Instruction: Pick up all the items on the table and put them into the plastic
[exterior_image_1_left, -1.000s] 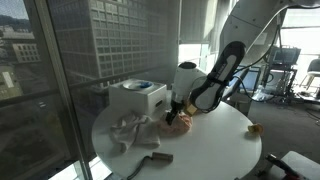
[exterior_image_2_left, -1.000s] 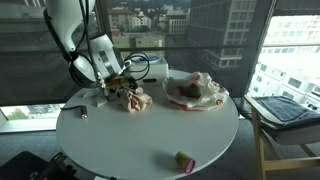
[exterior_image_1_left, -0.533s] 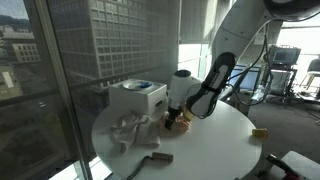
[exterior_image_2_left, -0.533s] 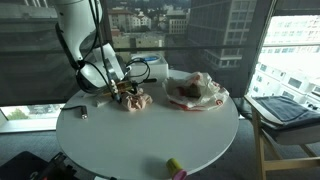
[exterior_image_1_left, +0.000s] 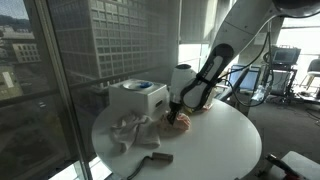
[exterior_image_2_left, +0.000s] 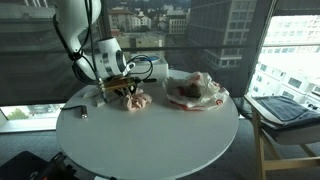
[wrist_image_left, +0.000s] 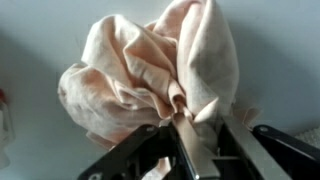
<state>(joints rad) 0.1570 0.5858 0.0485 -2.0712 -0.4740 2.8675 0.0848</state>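
**My hand pinched on the pale pink cloth**

The pale pink cloth (wrist_image_left: 140, 80) lies bunched in a loose heap on the bench (exterior_image_1_left: 215, 145), near the middle of its white top. In the wrist view its folds fill most of the picture. My hand (wrist_image_left: 207, 148) is narrow and comes straight down on the heap, with one raised fold of the cloth pressed between my fingers (wrist_image_left: 188, 150). In both exterior views the cloth (exterior_image_1_left: 181, 122) (exterior_image_2_left: 137, 101) sits right under my hand (exterior_image_1_left: 178, 113) (exterior_image_2_left: 128, 92), and as far as I can tell it rests on the bench.

Just beside the cloth in an exterior view stands the white box (exterior_image_1_left: 137, 97) with its blue round top. In front of the box lies the whitish cloth (exterior_image_1_left: 128, 131), crumpled, clear of the pink one. Nearer the bench edge lies the short dark rod (exterior_image_1_left: 160, 157), flat and apart from both cloths.

In an exterior view the plastic bag (exterior_image_2_left: 197, 90) lies wrinkled on the bench (exterior_image_2_left: 150, 135), near the pink cloth but not touching it, with red showing on it.
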